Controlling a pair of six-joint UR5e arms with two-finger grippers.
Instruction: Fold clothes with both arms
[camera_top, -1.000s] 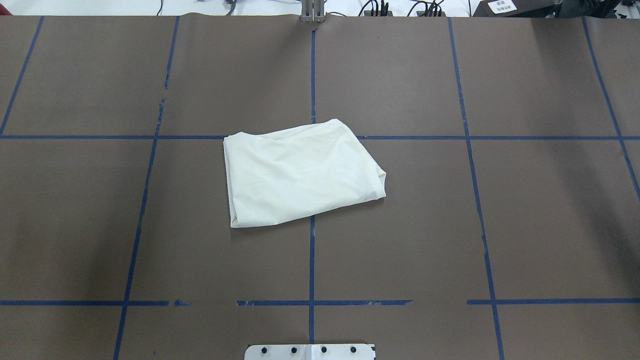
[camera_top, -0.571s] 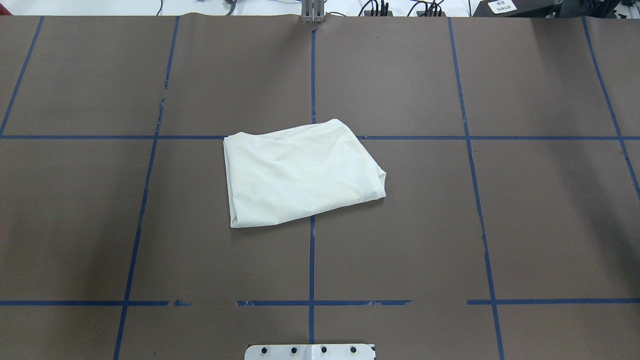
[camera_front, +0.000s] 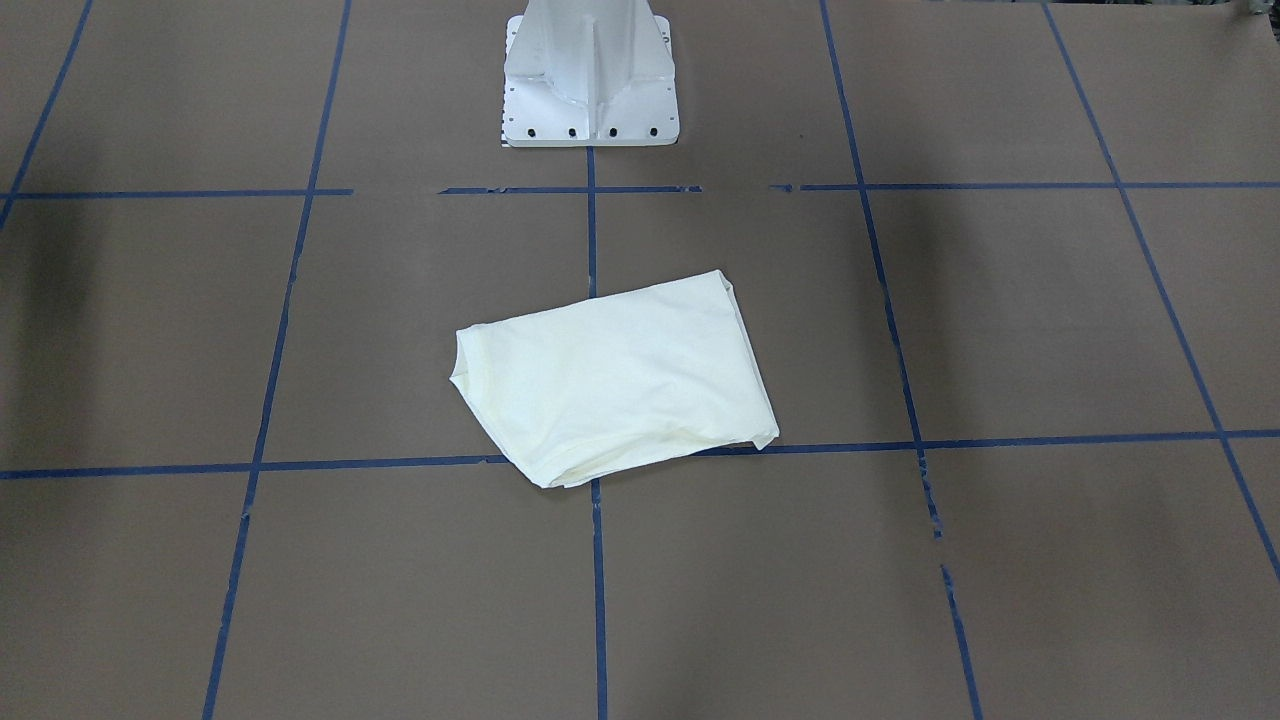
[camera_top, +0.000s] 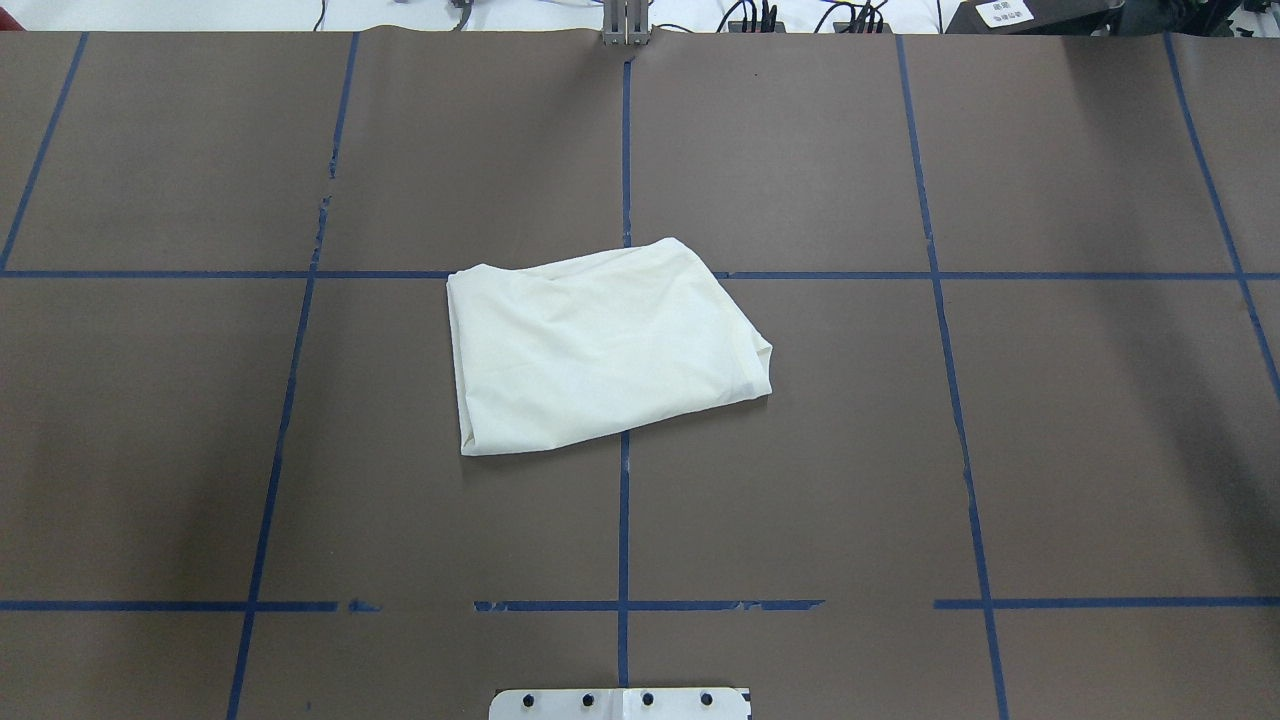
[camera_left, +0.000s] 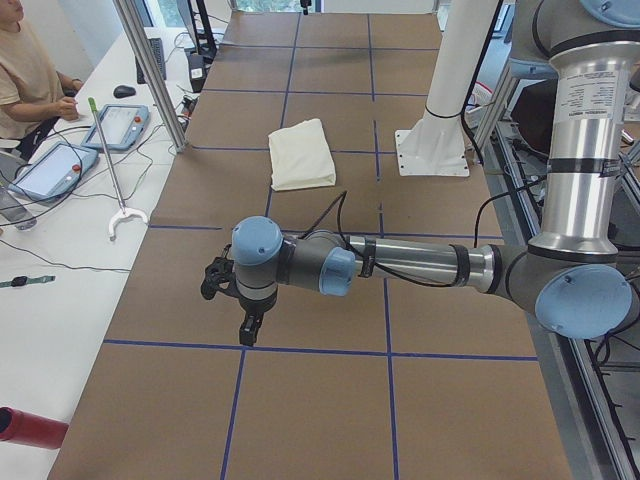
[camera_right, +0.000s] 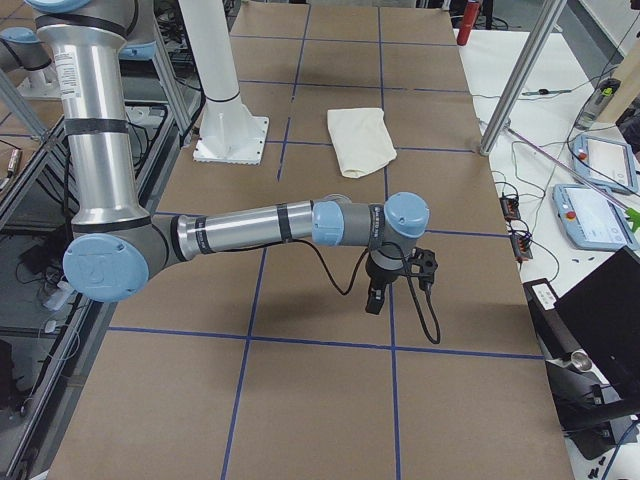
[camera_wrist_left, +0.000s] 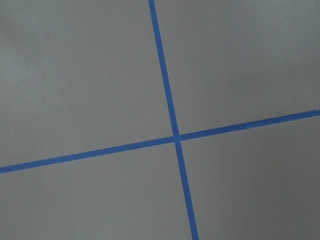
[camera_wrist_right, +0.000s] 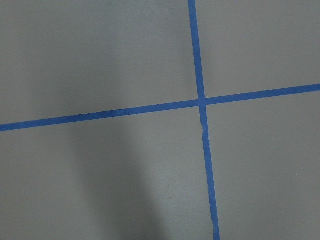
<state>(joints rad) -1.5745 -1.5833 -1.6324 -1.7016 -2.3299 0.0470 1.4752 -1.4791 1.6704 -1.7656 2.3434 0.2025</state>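
Note:
The cream shirt (camera_top: 600, 345) lies folded into a compact, slightly skewed rectangle at the middle of the brown table; its print is hidden. It also shows in the front view (camera_front: 620, 375) and both side views (camera_left: 300, 155) (camera_right: 362, 140). My left gripper (camera_left: 248, 325) hangs over bare table far out to the shirt's left, seen only in the exterior left view. My right gripper (camera_right: 375, 300) hangs over bare table far to the shirt's right, seen in the exterior right view, its fingertips also at the top edge of the left view. Both are open. Both wrist views show only tape lines.
The white pedestal base (camera_front: 590, 70) stands in front of the shirt, at the near edge. Blue tape lines (camera_top: 624, 520) grid the table. Metal posts (camera_left: 150, 70) (camera_right: 520, 80) stand at the far edge. A side desk holds teach pendants (camera_left: 115, 125) and a seated operator (camera_left: 25, 70).

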